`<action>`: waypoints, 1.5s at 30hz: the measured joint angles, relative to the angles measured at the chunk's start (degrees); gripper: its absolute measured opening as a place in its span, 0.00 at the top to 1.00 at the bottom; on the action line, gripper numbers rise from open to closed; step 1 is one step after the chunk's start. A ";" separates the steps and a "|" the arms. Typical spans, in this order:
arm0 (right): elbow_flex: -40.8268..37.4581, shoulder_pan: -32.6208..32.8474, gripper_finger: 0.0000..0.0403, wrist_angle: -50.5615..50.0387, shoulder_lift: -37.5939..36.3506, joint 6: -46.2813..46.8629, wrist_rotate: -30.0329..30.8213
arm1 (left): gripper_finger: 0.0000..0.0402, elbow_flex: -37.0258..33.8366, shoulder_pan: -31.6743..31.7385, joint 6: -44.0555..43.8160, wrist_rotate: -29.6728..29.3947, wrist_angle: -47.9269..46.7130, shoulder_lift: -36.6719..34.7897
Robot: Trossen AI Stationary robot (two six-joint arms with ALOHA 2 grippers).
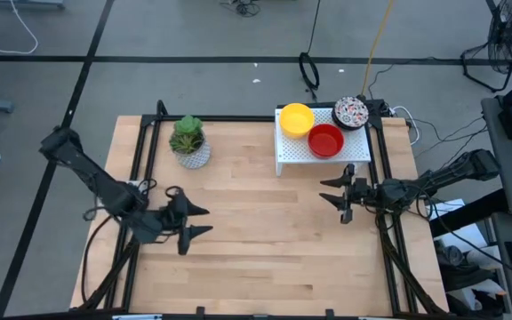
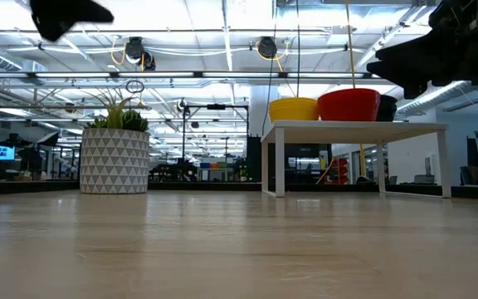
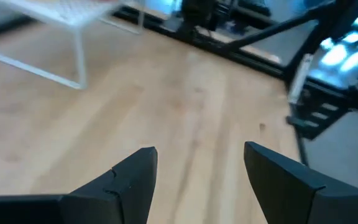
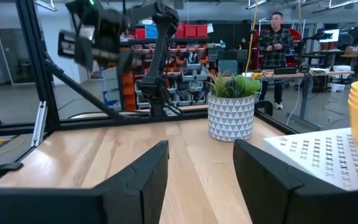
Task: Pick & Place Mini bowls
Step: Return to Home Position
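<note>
Hovering over bare tabletop (image 1: 265, 231), left fingers (image 3: 135, 177) and right fingers (image 4: 145, 171) partly open, empty.

table (image 1: 265, 258): pale wood, smooth | shelf (image 1: 296, 152): perforated sheet, matt | red bowl (image 1: 325, 140): glossy | pot (image 2: 114, 162): matt

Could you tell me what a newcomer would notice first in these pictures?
The bright bowls on the white shelf at the back right: a yellow bowl, a red bowl and a speckled bowl. Then the potted plant at the back left. The left gripper and right gripper hang open and empty above the table.
</note>
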 joint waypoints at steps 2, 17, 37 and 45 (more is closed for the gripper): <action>0.00 0.00 0.58 -0.06 0.02 0.00 0.04 | 0.39 -5.68 0.95 1.99 3.12 10.85 0.01; -0.11 -0.20 0.58 -0.49 0.04 -2.33 0.22 | 0.39 -33.37 16.48 18.99 30.89 68.71 -2.18; -0.15 -0.20 0.58 -0.65 0.04 -3.21 0.07 | 0.39 -38.94 38.69 17.75 48.23 50.33 -31.15; -0.15 -0.20 0.58 -0.65 0.04 -3.21 0.04 | 0.39 -38.96 43.89 18.01 49.29 42.07 -40.94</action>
